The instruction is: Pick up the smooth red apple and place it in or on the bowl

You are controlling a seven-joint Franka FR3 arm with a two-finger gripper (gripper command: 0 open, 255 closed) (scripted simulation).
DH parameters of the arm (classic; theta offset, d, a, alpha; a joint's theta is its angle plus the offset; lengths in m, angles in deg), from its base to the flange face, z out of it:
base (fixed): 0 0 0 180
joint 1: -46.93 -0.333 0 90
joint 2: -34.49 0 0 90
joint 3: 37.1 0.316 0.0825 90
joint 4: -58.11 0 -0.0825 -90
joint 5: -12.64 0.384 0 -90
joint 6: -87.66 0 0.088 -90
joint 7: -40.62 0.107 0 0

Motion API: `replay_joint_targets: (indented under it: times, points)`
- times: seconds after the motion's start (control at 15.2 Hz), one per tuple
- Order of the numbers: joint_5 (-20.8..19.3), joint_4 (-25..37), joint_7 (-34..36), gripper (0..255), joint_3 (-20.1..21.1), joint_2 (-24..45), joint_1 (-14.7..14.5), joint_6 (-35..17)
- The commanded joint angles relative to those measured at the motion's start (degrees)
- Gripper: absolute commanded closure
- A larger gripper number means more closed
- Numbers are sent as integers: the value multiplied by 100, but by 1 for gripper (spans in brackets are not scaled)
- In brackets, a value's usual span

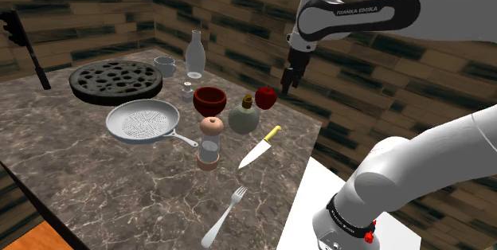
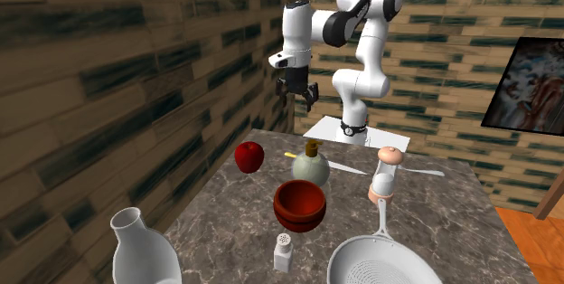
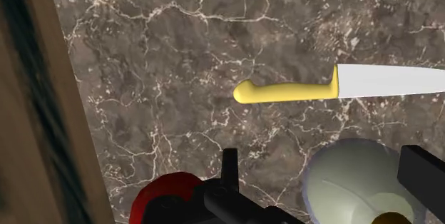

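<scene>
The marble desk (image 1: 95, 161) carries many kitchen things. The white arm (image 1: 358, 13) reaches over the desk's right edge in the shoulder view. The tool (image 1: 288, 80) hangs high above this edge with its two fingers apart and nothing between them. I judge it is open so that it can go down around the fruit. The knife (image 1: 259, 149) with the yellow handle lies flat, nearer than the apple and out of the way. The pale round jar (image 1: 244, 118) stands between the dark red bowl (image 1: 210, 103) and the red apple (image 1: 266, 97). The bowl is upright on the left, mouth up, ready to receive the fruit. The apple rests on the desk at the right, below the tool. It is close to the jar but not touching it, so the fingers have some room, though they may knock the jar.
</scene>
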Motion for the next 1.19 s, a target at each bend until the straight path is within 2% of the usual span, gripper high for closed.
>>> replay_joint_targets:
  times: [0.0, 0.4, 0.79, 1.12]
  points:
    - [13, 96, -190, 0, -147, 357, 9, -420]
    - [293, 708, -829, 0, -537, 1454, 9, -1315]
    - [910, 1589, -1593, 0, -805, 2625, 56, -1940]
    - [1000, 1477, -1659, 0, -797, 2810, 68, -2230]
